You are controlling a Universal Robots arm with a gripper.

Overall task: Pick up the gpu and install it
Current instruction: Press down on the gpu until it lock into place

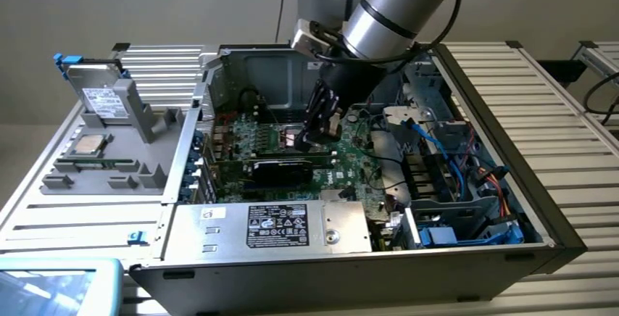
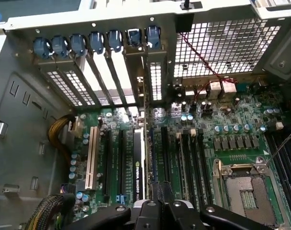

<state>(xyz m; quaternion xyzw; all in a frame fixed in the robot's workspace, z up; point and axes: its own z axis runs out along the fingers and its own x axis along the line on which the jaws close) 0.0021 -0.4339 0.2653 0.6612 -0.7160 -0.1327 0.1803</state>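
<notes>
Exterior view: open computer case (image 1: 541,214) lies on its side on a slatted table (image 1: 570,98). The arm reaches down into it, gripper (image 1: 314,136) low over the motherboard (image 1: 343,167), just beside the gpu (image 1: 285,165). The gpu stands on edge, black cooler face toward the near side, running left-right across the expansion slots, apparently already in or at a slot. Power supply (image 1: 275,225) sits at the case's near edge. On the exterior view's left, a grey fixture (image 1: 111,149) holds a CPU (image 1: 92,143) and a hard drive (image 1: 97,88).

Wrist view: looking along the board toward the rear slot covers with blue latches (image 2: 95,44). The gpu (image 2: 138,160) shows edge-on, its dark label strip running away from the gripper (image 2: 160,203), bracket end up against the rear slot opening. The fingers meet beside the card and are shut on nothing. Empty CPU socket (image 2: 243,184) sits off to one side.

Progress, as a judgement: pick-up done, card in line with its slot and close to seated. Whether fully pressed home cannot be told. The gripper is not holding the card.
</notes>
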